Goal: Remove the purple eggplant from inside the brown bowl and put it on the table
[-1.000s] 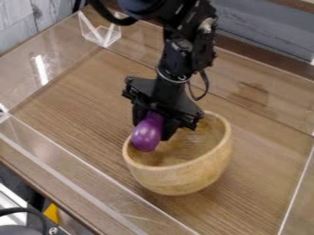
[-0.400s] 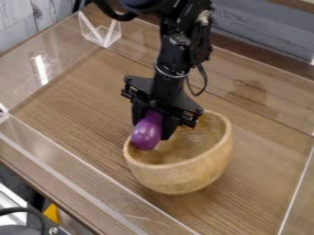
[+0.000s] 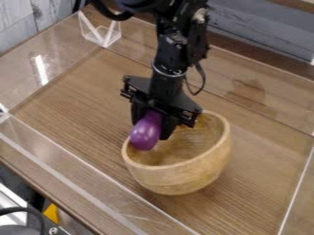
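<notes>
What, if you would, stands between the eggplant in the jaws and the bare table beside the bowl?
Only the brown bowl's near-left rim: the purple eggplant, held by the gripper, hangs over it. Beyond that, the table looks bare.

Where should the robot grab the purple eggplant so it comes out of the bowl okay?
Best from straight above, pinching the upper end across its narrow width. The purple eggplant hangs upright with its rounded bottom over the near-left rim of the brown bowl, so the bowl's wall blocks a sideways reach. The pincer is already shut on it this way, pointing down.
</notes>
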### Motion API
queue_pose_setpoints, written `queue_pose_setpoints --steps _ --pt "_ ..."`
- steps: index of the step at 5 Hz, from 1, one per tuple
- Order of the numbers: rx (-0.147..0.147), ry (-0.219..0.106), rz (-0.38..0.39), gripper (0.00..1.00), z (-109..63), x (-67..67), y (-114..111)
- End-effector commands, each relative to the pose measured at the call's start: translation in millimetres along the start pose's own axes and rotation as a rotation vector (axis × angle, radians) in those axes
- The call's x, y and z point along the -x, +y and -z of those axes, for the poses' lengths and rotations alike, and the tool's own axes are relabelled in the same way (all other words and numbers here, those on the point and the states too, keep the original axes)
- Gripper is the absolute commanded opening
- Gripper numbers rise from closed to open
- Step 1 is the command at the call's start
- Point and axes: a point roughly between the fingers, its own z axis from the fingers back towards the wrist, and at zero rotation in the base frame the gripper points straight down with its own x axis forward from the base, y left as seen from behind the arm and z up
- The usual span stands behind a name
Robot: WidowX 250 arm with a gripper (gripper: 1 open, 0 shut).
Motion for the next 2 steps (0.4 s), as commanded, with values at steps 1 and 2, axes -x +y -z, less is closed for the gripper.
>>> queue_pose_setpoints --steps 1,2 --pt "0.021 -0.035 -0.052 0.00 -12.3 -4.0 1.8" --pt "0.028 -0.027 -0.089 0.00 -14.2 -3.8 1.9"
